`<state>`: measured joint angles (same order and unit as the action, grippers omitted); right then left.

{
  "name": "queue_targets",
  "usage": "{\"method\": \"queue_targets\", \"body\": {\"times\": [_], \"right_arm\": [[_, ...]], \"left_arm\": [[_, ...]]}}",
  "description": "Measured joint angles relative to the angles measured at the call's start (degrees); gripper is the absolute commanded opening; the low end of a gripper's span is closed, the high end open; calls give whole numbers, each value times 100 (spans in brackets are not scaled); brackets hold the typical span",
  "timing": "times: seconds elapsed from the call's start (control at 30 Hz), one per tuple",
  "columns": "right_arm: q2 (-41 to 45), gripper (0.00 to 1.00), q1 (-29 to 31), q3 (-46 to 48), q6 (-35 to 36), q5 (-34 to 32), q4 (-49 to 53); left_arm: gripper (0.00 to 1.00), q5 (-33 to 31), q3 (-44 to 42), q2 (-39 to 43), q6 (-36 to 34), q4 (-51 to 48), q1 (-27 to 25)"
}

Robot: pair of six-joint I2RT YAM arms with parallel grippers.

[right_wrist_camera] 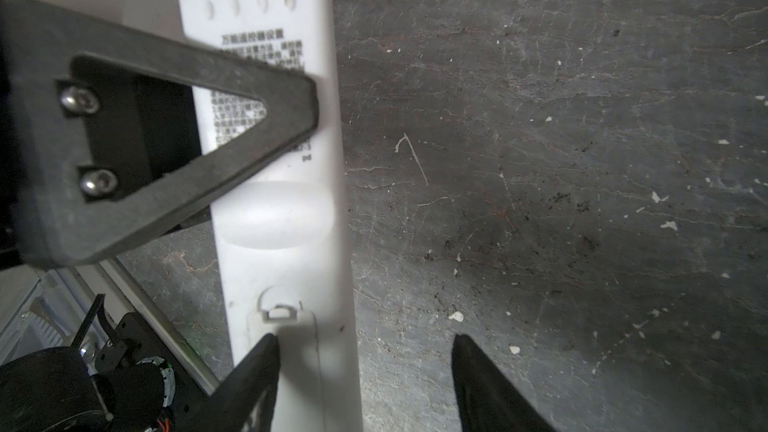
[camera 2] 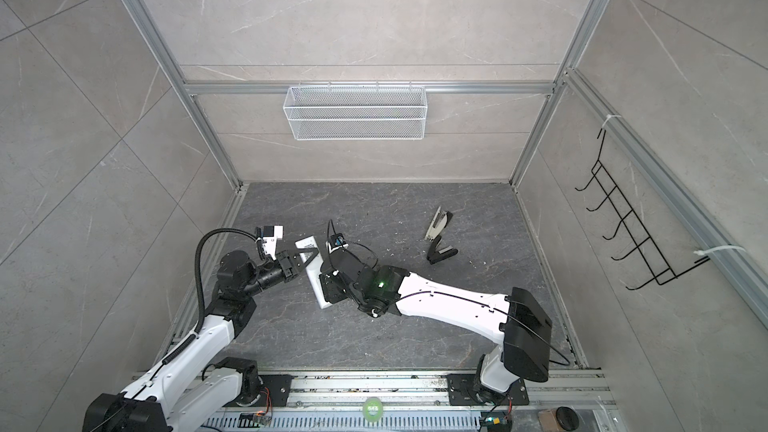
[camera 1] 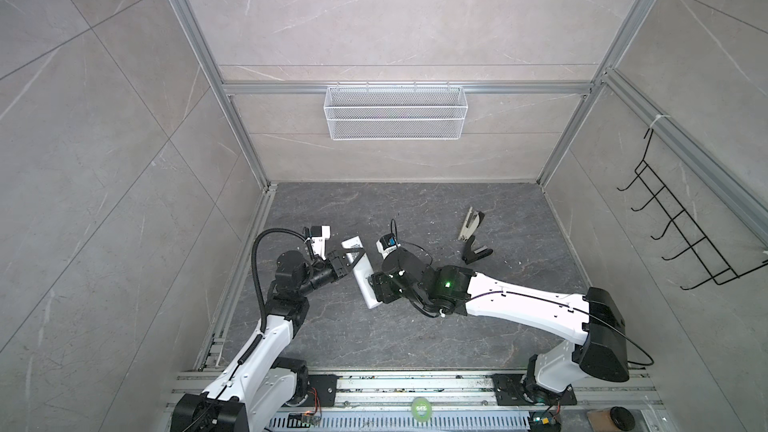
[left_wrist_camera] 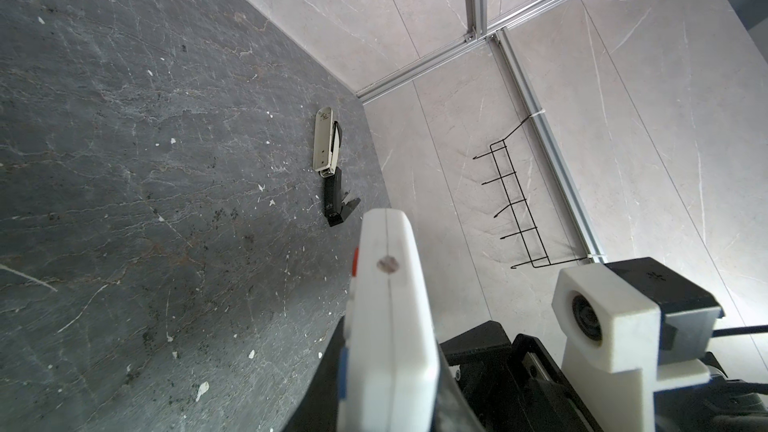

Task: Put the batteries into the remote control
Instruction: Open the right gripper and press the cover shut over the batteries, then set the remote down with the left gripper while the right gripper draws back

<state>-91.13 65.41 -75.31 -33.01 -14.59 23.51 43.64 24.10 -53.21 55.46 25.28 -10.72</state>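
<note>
So the left hand (camera 1: 357,254) was clamped tight across the printed-label end of the remote (camera 1: 363,274), which was back side up, well to the left of the opened stapler (camera 1: 473,234) in both top views and a bit nearer the arm bases. It hung well clear of the desk (camera 1: 415,334). The right hand (right_wrist_camera: 365,338) was open fairly wide and holding nothing, with one finger (right_wrist_camera: 257,367) over the remote's battery lid (right_wrist_camera: 291,330) and the other out over bare desk on the stapler's side.
</note>
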Motion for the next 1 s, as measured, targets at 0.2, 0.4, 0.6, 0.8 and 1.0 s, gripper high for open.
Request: {"method": "queue_targets", "body": {"times": [0.2, 0.4, 0.6, 0.8, 1.0], "right_arm": [[181, 72, -20, 72, 24, -35, 181], [863, 73, -20, 509, 109, -138, 201], [1628, 74, -20, 1270, 302, -330, 103], [2208, 75, -20, 1816, 579, -498, 15], [2747, 76, -48, 2168, 758, -562, -61]], "left_arm": [[0, -315, 350, 72, -538, -1309, -2], [0, -1038, 1154, -44, -1331, -2975, -7], [0, -2094, 1906, -592, -1902, -4459, -173], [0, -3453, 2743, -1394, -2264, -5611, -664], [0, -4640, 3449, -2481, -2481, -6367, -1102]]}}
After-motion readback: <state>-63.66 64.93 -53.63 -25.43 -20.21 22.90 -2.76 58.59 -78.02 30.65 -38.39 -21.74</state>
